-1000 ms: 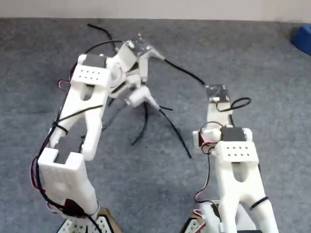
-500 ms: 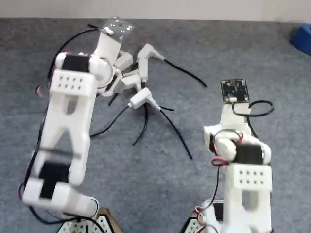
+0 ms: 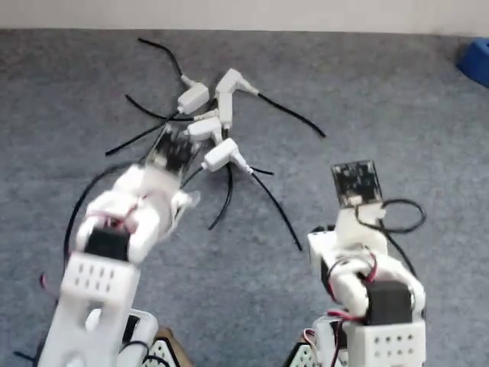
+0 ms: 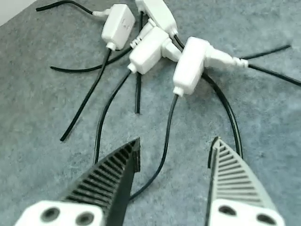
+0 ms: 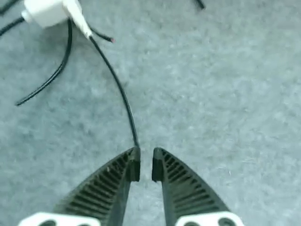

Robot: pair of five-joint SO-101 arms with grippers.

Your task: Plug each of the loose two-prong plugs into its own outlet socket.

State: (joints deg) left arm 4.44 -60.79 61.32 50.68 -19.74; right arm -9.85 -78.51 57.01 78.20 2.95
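four white plugs lie bunched together, some touching, toward the far middle of the counter, each blocky and trailing a thin black cord that sprawls outward. the left wrist view looks at them close up, just beyond the left claw, whose ribbed jaws stand wide apart and released with nothing between them. the right wrist view has one plug at its edge and a cord end lying right at the right claw, which is almost clenched, a thin slit left, grasping nothing. the high view takes in both arms, the grey felt-like counter, a pale wall and a blue thing at the far corner.
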